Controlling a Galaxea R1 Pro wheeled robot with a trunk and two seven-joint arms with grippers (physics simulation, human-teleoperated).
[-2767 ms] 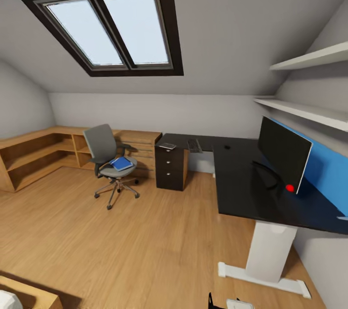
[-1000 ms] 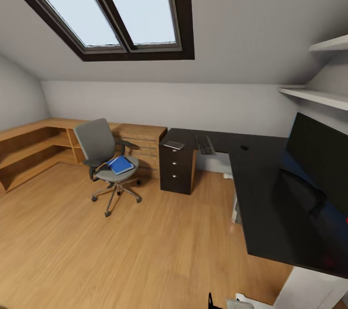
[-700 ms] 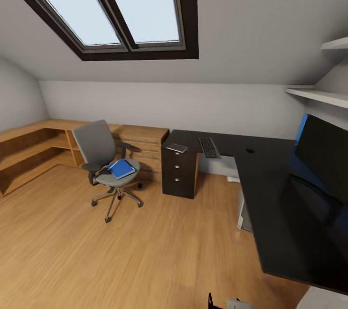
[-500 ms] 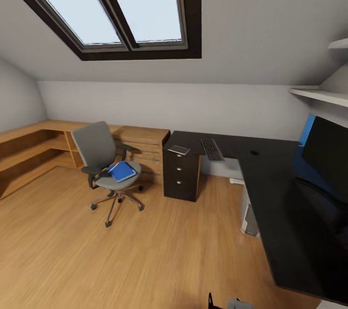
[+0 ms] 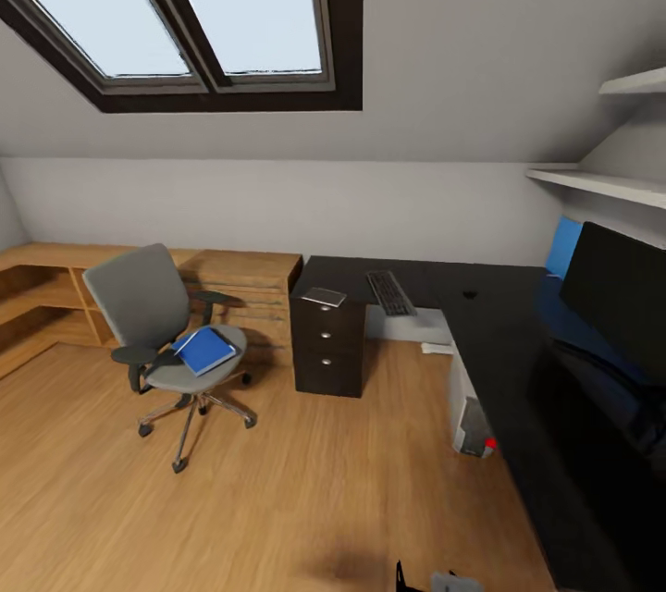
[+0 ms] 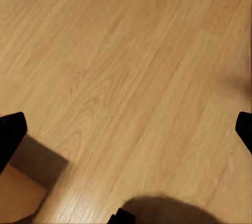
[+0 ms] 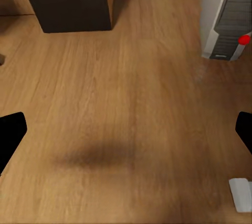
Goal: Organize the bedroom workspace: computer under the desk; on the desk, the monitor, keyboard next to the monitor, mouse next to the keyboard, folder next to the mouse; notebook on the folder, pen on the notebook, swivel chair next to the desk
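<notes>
Attic bedroom set up as home office: skylight (image 5: 185,9), sloped ceiling, black desk (image 5: 518,342), swivel chair (image 5: 153,314), wood floor (image 5: 305,490).

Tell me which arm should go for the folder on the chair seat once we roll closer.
Left, probably. The folder lies on the swivel chair, left of centre in the head view, on the left arm's side. The desk is to the right. Both sets of jaws stand open over bare floor, so neither is occupied.

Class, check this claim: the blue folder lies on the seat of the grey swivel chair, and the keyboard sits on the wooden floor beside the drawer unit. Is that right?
Partly. The blue folder does lie on the swivel chair seat, but the keyboard is not on the floor: it lies on the black desk top, close to the drawer unit. The head view shows this.
</notes>
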